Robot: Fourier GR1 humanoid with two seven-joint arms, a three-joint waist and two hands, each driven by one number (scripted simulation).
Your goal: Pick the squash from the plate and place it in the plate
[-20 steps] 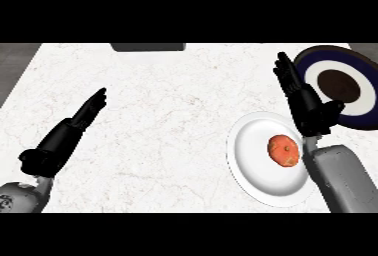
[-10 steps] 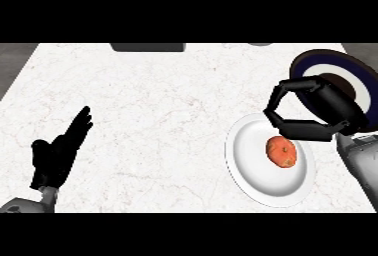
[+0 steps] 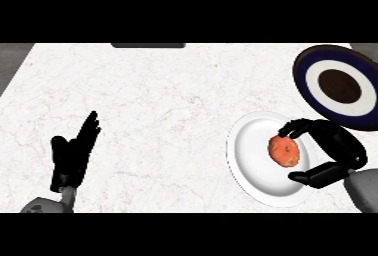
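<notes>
A wide bare stretch of tabletop is left between the white plate near the right edge and the left robot hand, held straight-fingered at lower left. Since half a second ago the right robot hand has been lowered from the rim beside the dark blue plate and curled round the squash, an orange oval lying on the white plate's right half.

Right hand has dropped to curl round the squash.
</notes>
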